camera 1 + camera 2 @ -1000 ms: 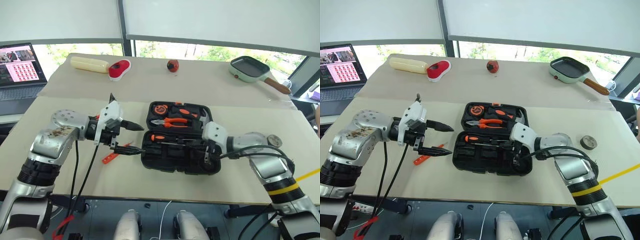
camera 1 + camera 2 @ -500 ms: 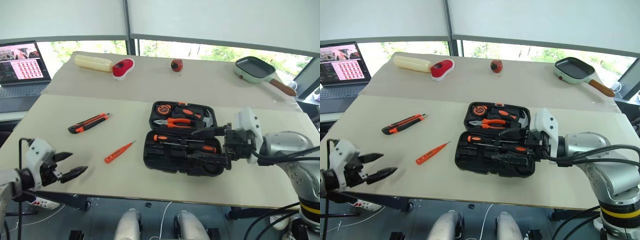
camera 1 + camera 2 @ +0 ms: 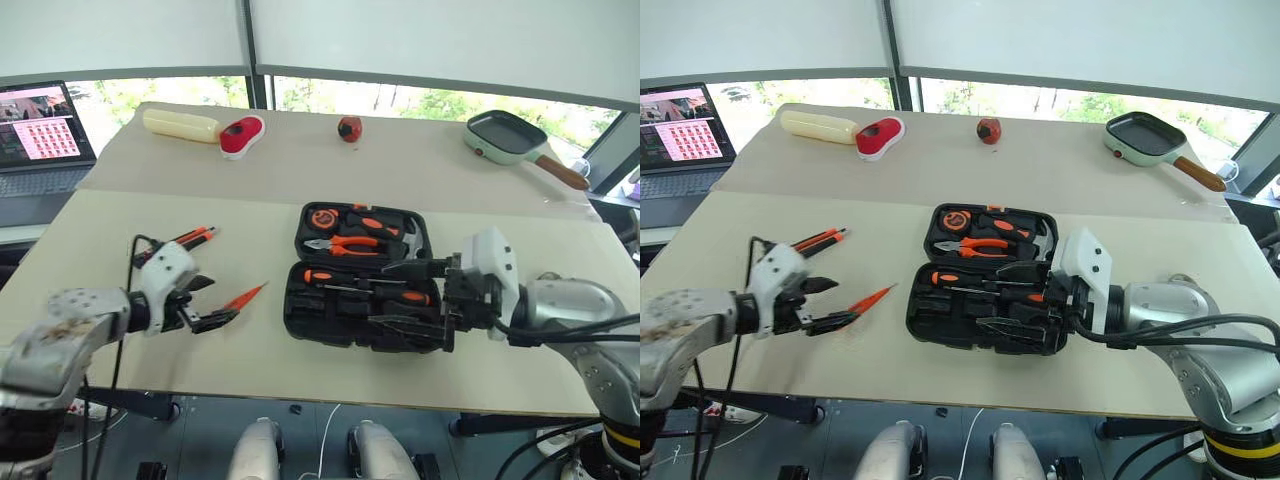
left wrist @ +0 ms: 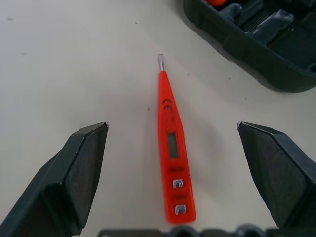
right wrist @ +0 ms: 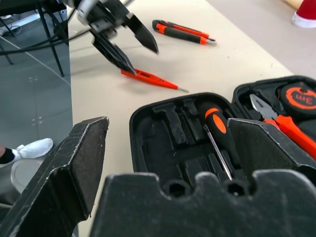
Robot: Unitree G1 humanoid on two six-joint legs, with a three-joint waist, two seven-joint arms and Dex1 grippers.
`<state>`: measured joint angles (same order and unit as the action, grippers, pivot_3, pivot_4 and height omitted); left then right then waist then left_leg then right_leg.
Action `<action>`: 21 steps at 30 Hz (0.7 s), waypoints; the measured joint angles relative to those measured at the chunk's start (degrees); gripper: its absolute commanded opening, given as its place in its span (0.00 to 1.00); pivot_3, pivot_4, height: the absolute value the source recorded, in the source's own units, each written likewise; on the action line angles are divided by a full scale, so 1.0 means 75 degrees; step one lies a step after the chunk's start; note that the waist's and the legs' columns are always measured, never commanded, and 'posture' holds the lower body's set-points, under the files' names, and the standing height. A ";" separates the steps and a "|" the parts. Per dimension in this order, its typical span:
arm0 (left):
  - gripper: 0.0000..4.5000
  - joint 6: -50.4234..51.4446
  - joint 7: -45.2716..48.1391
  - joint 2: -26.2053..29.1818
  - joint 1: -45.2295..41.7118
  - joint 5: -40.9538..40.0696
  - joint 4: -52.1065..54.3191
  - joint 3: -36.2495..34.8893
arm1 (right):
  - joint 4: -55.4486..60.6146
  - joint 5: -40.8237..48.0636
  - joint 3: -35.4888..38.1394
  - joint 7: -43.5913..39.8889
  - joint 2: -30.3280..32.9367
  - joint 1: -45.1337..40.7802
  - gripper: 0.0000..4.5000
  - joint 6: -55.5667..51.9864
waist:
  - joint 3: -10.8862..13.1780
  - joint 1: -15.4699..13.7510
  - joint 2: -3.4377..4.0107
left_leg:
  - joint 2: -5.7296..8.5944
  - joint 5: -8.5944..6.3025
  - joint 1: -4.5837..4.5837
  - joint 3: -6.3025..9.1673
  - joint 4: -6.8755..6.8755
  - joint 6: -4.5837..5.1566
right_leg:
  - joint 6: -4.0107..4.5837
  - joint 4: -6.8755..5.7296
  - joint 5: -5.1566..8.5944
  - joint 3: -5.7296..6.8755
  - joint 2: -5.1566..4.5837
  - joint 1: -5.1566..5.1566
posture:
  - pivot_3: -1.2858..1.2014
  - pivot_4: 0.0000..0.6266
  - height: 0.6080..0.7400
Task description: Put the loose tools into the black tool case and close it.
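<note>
Slim orange tester screwdriver [image 4: 170, 148]; moulded black tool case [image 3: 360, 275]

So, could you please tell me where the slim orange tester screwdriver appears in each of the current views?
Left eye: tester screwdriver left of the black tool case, by the left gripper.
Right eye: same spot.
Left wrist: centre, between the open fingers.
Right wrist: upper middle, below the left gripper.
Shared landmark: the case.

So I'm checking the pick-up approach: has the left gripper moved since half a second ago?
Yes. The left gripper has come in from the table's near-left edge toward the black tool case; its open jaws now flank the orange tester screwdriver.
</note>
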<state>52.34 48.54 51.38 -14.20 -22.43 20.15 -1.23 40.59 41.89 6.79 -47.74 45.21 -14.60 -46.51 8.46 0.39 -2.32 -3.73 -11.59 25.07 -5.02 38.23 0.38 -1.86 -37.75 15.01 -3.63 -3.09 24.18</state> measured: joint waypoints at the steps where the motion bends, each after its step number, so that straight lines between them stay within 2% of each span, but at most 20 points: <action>1: 1.00 0.0145 -0.0051 0.0001 -0.0202 0.0070 -0.0105 0.0261 | 0.0031 -0.0001 -0.0018 0.0099 -0.0040 -0.0006 0.99 0.0000 | 0.0001 0.0008 -0.0001 | 0.0000 0.0000 0.0000 0.0000 0.0000 0.0000 | 0.0000 0.0000 0.0000 0.0000 0.0000 0.0000 | 0.52 0.24 1.00; 5: 1.00 0.0054 -0.0011 0.0043 -0.0607 0.0528 -0.0451 0.1129 | 0.0096 0.0001 -0.0118 0.0377 -0.0131 -0.0014 0.99 -0.0001 | 0.0001 0.0026 -0.0002 | 0.0002 0.0000 0.0001 -0.0001 0.0000 0.0000 | -0.0001 0.0002 0.0001 -0.0002 -0.0001 0.0000 | 0.52 0.24 1.00; 6: 0.88 -0.0045 0.0040 0.0066 -0.0770 0.0631 -0.0567 0.1319 | 0.0107 0.0001 -0.0139 0.0430 -0.0131 -0.0020 1.00 -0.0001 | 0.0001 0.0023 0.0000 | 0.0004 0.0000 -0.0001 -0.0002 0.0000 0.0000 | -0.0001 0.0002 0.0001 -0.0002 -0.0002 -0.0002 | 0.52 0.24 1.00; 8: 0.75 -0.0300 0.0082 0.0039 -0.0881 0.0785 -0.0754 0.1468 | 0.0155 0.0001 -0.0216 0.0526 -0.0134 -0.0011 1.00 -0.0001 | 0.0001 -0.0002 0.0000 | 0.0004 0.0001 -0.0001 -0.0002 0.0001 0.0000 | -0.0001 0.0001 0.0001 -0.0003 -0.0003 -0.0003 | 0.52 0.24 1.00; 16: 0.10 -0.1038 0.0434 0.0077 -0.1020 0.1116 -0.1072 0.1819 | 0.0227 -0.0005 -0.0216 0.0802 -0.0138 0.0229 1.00 0.0001 | 0.0000 -0.0054 0.0000 | 0.0004 0.0002 -0.0003 -0.0003 0.0001 0.0000 | -0.0002 0.0001 0.0000 -0.0004 -0.0004 -0.0005 | 0.52 0.24 1.00; 19: 0.09 -0.1456 0.0789 0.0129 -0.1335 0.1183 -0.1654 0.1882 | 0.0255 -0.0004 -0.0144 0.0825 -0.0054 0.0438 1.00 0.0002 | 0.0000 -0.0056 -0.0001 | 0.0004 0.0005 -0.0006 -0.0002 0.0002 -0.0002 | 0.0000 -0.0009 0.0001 -0.0005 0.0000 -0.0003 | 0.52 0.24 1.00; 21: 0.09 -0.2359 0.1416 0.0340 -0.2108 0.1406 -0.2994 0.1943 | 0.0292 -0.0003 0.0083 0.0801 0.0095 0.0821 1.00 0.0003 | 0.0014 -0.0105 -0.0024 | 0.0002 0.0011 0.0001 0.0002 0.0002 -0.0002 | 0.0009 -0.0012 0.0006 0.0002 0.0008 0.0007 | 0.52 0.24 1.00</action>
<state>34.64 59.15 53.93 -30.01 -11.88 -2.30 13.35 42.78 41.87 7.41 -41.73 45.93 -8.45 -46.49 8.57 -0.40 -2.50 -3.72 -11.51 25.07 -5.00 38.25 0.36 -1.80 -37.84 15.06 -3.62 -3.04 24.23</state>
